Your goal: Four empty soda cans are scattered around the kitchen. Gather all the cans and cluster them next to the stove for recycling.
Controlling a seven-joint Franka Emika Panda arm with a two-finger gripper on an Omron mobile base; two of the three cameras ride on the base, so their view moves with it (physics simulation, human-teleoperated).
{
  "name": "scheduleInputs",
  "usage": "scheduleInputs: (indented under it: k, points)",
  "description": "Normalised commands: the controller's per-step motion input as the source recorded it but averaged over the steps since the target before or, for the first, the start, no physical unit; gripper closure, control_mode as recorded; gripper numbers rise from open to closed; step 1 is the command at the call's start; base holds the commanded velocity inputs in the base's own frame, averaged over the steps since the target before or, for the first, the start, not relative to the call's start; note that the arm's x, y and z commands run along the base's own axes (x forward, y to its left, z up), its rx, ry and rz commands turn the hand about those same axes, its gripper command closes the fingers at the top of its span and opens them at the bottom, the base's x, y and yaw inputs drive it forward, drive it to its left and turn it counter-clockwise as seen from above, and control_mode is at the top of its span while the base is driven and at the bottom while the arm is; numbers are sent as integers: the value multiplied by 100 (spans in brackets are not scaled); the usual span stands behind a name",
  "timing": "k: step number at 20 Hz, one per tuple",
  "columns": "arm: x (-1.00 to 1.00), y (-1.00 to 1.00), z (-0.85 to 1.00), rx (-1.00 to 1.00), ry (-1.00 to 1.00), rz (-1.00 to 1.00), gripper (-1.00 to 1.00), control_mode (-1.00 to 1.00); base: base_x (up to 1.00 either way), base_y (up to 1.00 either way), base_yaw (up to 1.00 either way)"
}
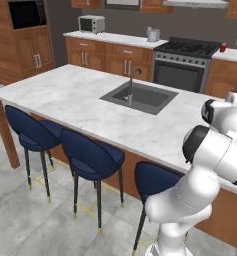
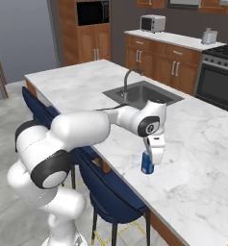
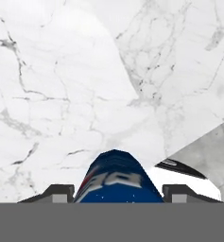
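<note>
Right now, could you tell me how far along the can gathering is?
Done: one red can already stands beside the stove. In hand: the fingers are closed on a blue soda can near the edge of the island counter. Left: carrying it to the stove, then finding the other cans.

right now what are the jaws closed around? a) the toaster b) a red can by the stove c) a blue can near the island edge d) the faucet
c: in the right base view the gripper sits over a blue can standing on the marble island near its front edge, and the hand view shows that can between the fingertips.
</note>
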Motion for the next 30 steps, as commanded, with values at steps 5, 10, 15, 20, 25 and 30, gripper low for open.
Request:
scheduleInputs:
  k: [5, 10, 15, 20, 25, 30]
  points:
    - [0, 0, 0, 0, 0, 0, 100, 100, -36, -79, -10]
    - [0, 0, 0, 0, 0, 0, 100, 100, -40, -61, -16]
    - [0, 0, 0, 0, 0, 0, 100, 100, -35, -56, -21]
    - [0, 0, 0, 0, 0, 0, 100, 100, -1, -40, -33]
    - [0, 0, 0, 0, 0, 0, 100, 100, 0, -11, -47]
    - [0, 0, 0, 0, 0, 0, 100, 100, 0, -2, -48]
